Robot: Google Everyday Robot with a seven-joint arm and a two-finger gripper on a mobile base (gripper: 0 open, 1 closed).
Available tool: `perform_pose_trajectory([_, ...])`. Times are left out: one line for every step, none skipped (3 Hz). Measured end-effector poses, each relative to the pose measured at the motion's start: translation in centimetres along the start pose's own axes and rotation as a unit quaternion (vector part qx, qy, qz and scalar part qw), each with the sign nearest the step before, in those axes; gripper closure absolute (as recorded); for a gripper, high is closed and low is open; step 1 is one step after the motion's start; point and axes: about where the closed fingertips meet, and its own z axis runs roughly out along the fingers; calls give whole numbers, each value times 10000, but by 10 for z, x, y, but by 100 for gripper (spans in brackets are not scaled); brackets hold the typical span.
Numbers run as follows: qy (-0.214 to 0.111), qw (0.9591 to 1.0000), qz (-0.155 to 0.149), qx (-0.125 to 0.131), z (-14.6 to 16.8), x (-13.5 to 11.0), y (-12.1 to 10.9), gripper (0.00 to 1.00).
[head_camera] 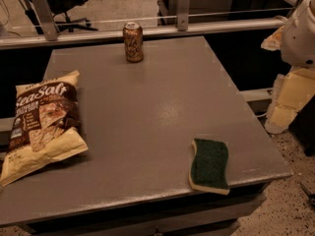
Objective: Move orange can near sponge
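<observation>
Fetching the orange can [133, 42] cleanly, I judged, meant gripping its middle, keeping it upright and carrying it well clear of the counter [147, 107]. It stood at the far edge. The sponge [210, 165] lay well apart from the can, nearer the camera and to the can's right; the chip bag [42, 124] lay to its left. The white bulk of my arm [299, 31] and my fingers showed, right of the can and cut off; my jaws were released.
</observation>
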Motion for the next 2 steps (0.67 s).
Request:
perform_pose_trajectory([0, 10000, 0, 1, 0, 0, 0, 0])
perform_pose_trajectory([-203, 9998, 78, 26, 19, -10, -10, 0])
